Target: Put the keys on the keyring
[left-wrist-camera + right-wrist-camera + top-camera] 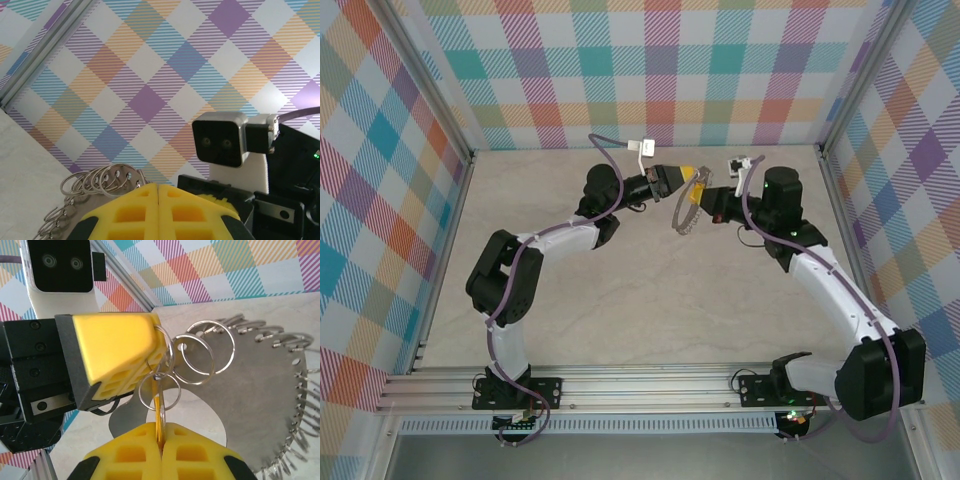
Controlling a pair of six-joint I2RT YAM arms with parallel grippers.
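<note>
The tiny yellow-orange key (160, 412), clamped in the closed right pincer (161, 432) at a silvery wire loop (159, 392) of the large dark loop-fringed keyring (260, 390) gripped aloft by the closed left pincer (159, 192), could be levered loose and dropped if pressed askew.

A robotics lab test cell. A pale, marble-look surface (640, 300) is boxed on three sides by plaid panels (660, 70) set in aluminium frames (428, 80). A left arm (560, 236) and a right arm (840, 290) are bolted to a slotted rail (650, 385) at the near edge. Each wrist carries a camera (220, 142).
</note>
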